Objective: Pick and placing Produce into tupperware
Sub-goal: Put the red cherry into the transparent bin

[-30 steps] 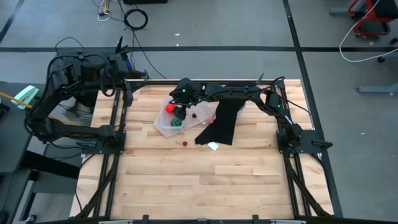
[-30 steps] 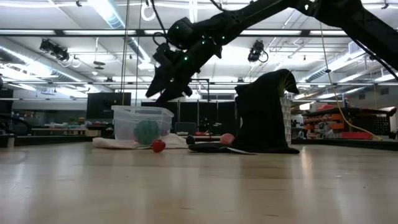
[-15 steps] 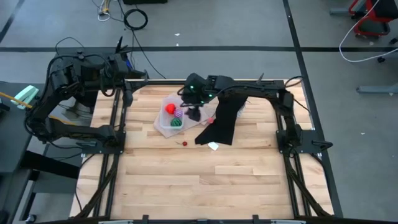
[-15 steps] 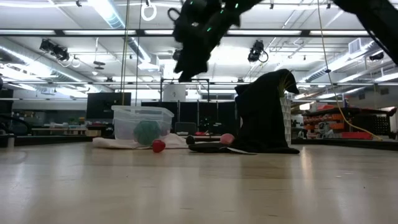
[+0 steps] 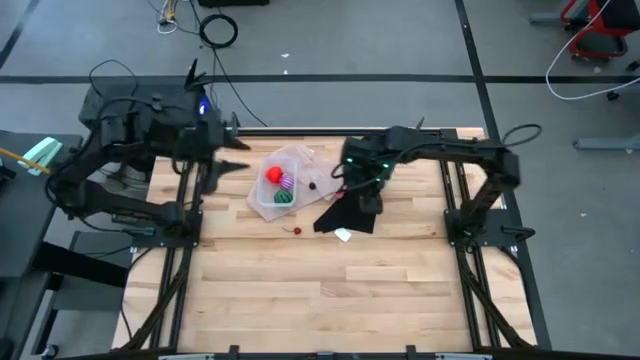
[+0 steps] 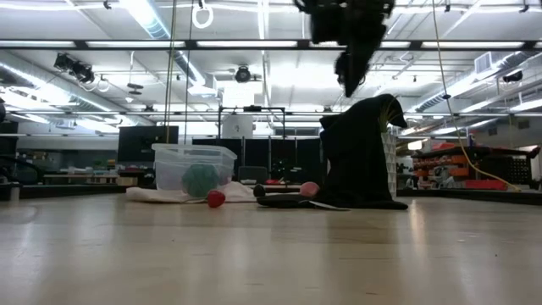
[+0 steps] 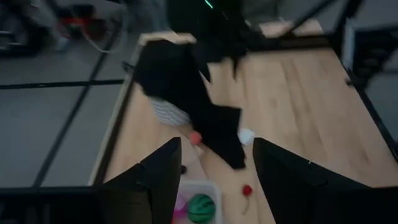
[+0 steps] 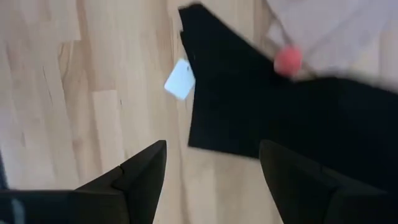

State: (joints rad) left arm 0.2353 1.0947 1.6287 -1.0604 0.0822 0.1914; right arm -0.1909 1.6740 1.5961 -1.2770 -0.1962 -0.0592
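Lighting is bright and even, from ceiling strip lights [image 6: 152, 21] seen in the low view. Glare washes the upper background there. The tabletop [image 6: 271, 254] foreground is soft. Both wrist views are motion-blurred throughout. Shadows on the tabletop are faint from above.

Grey floor [image 5: 350, 40] crossed by dark lines surrounds the wooden table [image 5: 330, 290]; cables [image 5: 215, 28] lie on it. Long ceiling lights [image 6: 152, 19] and shelving [image 6: 466, 169] fill the hall behind.

tupperware [image 7: 198, 198] cut off by left wrist edge, basket [image 7: 168, 112] mostly hidden under black cloth [image 7: 193, 93]
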